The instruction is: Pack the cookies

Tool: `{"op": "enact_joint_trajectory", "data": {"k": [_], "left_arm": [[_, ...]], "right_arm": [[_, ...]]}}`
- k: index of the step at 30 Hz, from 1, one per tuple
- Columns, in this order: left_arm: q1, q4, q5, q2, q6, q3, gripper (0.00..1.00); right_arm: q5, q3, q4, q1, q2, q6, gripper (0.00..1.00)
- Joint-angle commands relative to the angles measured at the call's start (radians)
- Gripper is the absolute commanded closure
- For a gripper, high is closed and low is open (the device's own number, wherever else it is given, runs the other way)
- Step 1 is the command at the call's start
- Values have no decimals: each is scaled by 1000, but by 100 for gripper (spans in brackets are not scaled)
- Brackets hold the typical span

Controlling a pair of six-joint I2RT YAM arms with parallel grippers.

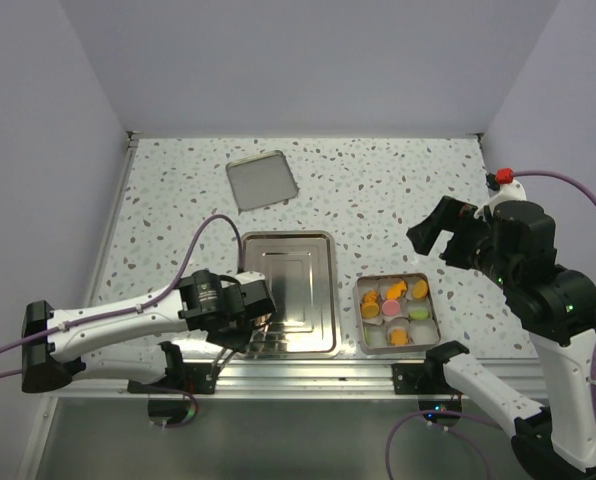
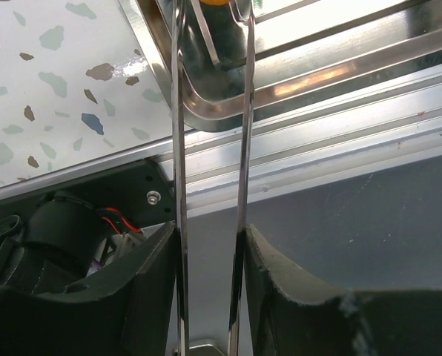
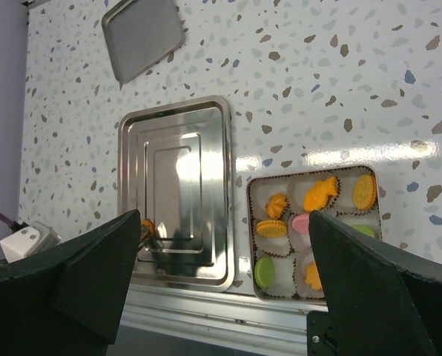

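Tongs (image 2: 178,148) pinched in left end effector (image 2: 210,245) at near counter (image 1: 378,180) edge, tips straddling one orange cookie (image 2: 217,2) on tray (image 1: 318,290); hold unclear; other cookies (image 1: 395,291) in tin (image 1: 359,318); right end effector (image 1: 438,238) spread, empty; lid (image 1: 262,181) far, off; judged nearly done.

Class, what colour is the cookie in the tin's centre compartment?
Pink cookie; clearest in top external view.

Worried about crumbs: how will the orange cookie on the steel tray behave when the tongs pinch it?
The cookie looks small, so probably light, and biscuit-like, so liable to crack under a hard pinch. On the glossy tray it may skid away from the thin, smooth tongs.
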Motion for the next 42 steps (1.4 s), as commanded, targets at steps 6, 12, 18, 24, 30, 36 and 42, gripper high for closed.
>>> {"op": "enact_joint_trajectory", "data": {"k": [6,12,18,24,30,36,42], "left_arm": [[5,19,-11,14,24,84,62],[5,-17,-76,155,108,349,62],[2,18,-65,334,202,633,62],[-52,137,-11,512,309,831,62],[-104,223,84,687,365,985,63],[-147,259,177,810,408,1096,64],[-167,282,190,854,394,1074,64]], "right_arm": [[23,11,25,4,-4,0,1],[39,44,14,4,1,-1,1],[84,103,-4,4,4,3,1],[182,203,-18,4,-7,22,1],[260,278,-10,6,-27,11,1],[271,274,-22,4,-41,0,1],[254,249,-18,4,-47,-3,1]]}}
